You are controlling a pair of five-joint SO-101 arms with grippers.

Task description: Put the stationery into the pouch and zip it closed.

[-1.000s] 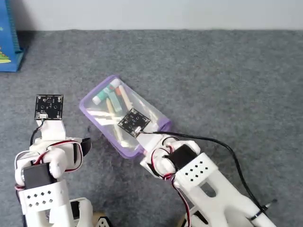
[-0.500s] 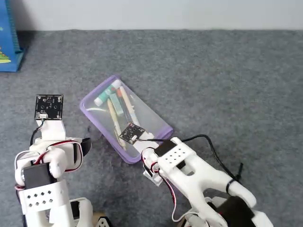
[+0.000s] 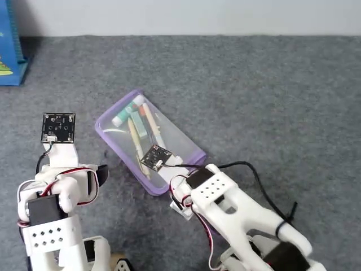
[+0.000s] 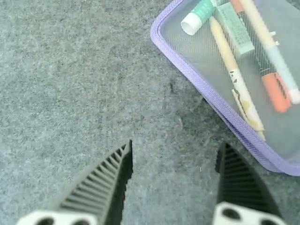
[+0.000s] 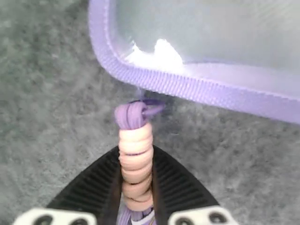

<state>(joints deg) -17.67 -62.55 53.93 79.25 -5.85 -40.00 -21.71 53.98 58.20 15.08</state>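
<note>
Several pieces of stationery (image 3: 138, 121) lie inside the clear pouch (image 3: 108, 139), which sits slantwise on the grey mat (image 3: 254, 84) between the two arms. The high view takes in the whole purple-trimmed pouch, though the right arm's wrist covers its near corner.

The right wrist view shows that corner. The zip pull (image 5: 133, 138), a peach coiled cord on a purple loop, hangs just off the rounded trim. The right gripper (image 5: 136, 161) has its fingers pinched tight on the cord, close beside the pouch's edge.

The left wrist view brings the contents nearer: a green-capped tube (image 4: 201, 10), a cream pen (image 4: 232, 65) and an orange-ended pen (image 4: 276, 91) lie side by side under the clear wall. Dark marks on the cream pen are too small to read.

The left gripper (image 4: 177, 145) holds its fingers spread wide over bare mat, near the pouch's long edge but apart from it. A blue box (image 3: 8, 51) stands at the mat's far left edge.
</note>
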